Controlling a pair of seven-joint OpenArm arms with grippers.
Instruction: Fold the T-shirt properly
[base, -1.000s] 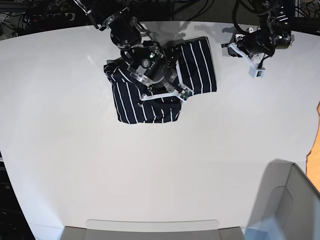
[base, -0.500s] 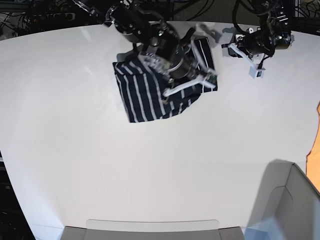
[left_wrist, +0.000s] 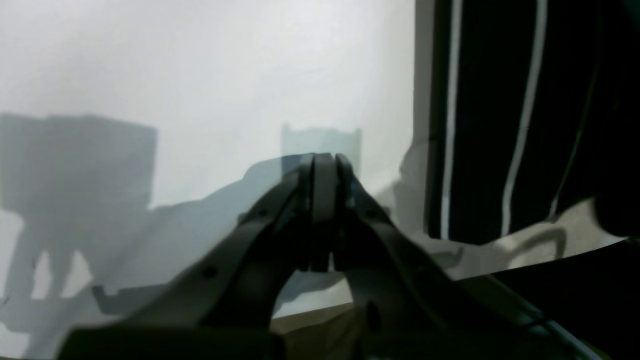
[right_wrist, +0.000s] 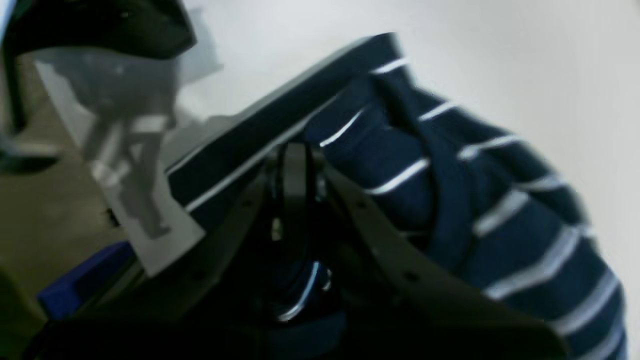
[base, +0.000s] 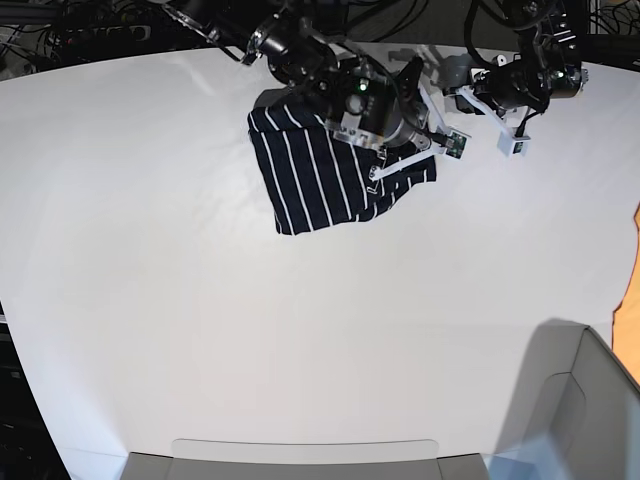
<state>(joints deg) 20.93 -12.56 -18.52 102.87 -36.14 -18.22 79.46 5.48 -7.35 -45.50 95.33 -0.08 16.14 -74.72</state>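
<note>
Two grippers, both clamped tight.
Right gripper (right_wrist: 295, 165) is pinching the dark navy white-striped cloth T-shirt (base: 320, 180); left gripper (left_wrist: 324, 172) is gripping nothing.

White table (base: 200, 320); the striped T-shirt (base: 310, 180) is held bunched up by the right gripper

shirt: the dark navy soft cloth T-shirt with thin white stripes (base: 315, 180) looks like matt knit fabric, creased where it's bunched up
table: the smooth white tabletop (base: 250, 330) has a slight sheen
gripper fingers: the right gripper's black plastic fingers (right_wrist: 295, 170) look matt
</note>
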